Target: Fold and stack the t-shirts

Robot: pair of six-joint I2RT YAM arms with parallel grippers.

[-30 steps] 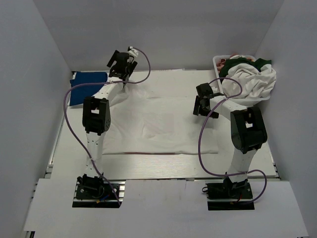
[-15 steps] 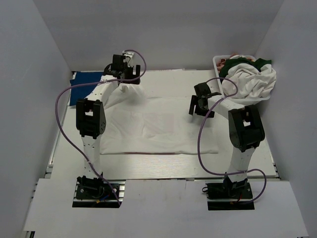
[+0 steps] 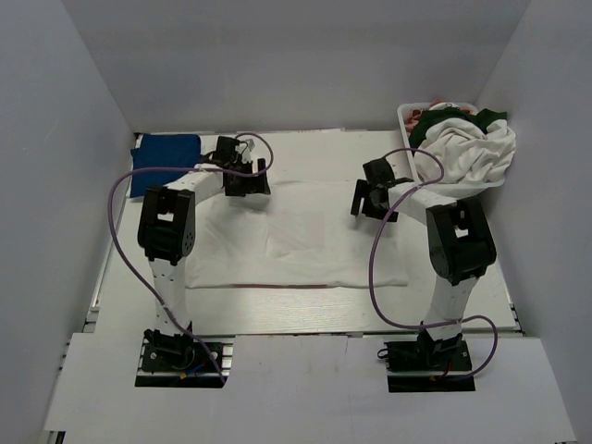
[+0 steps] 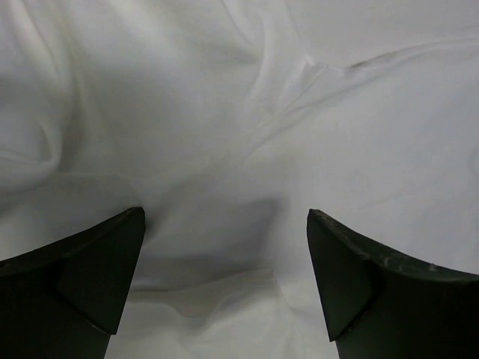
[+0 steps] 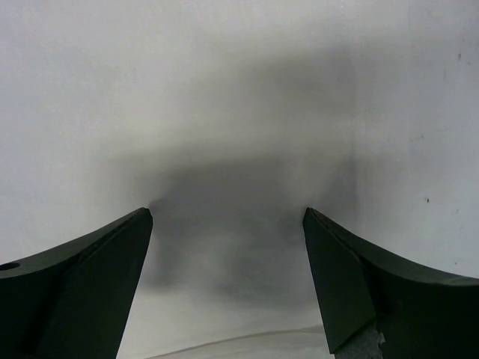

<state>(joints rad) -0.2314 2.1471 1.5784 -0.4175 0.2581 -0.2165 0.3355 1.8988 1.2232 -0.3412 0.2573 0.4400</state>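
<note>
One large white cloth t-shirt (image 3: 296, 242) lies spread flat on the white table (image 3: 305, 319). The left pincer (image 3: 242, 180) hangs with jaws wide apart just above the shirt's rumpled far-left corner, and the right pincer (image 3: 370, 199), equally agape and empty, is by its far-right edge. A folded royal-blue t-shirt (image 3: 163, 161) lies at the table's far-left corner, and white and dark green t-shirts (image 3: 467, 153) are heaped in the white plastic basket (image 3: 403, 113) at far right.

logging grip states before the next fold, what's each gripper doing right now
Left gripper: open, holding nothing, right over the white t-shirt.
Right gripper: open, holding nothing.
</note>
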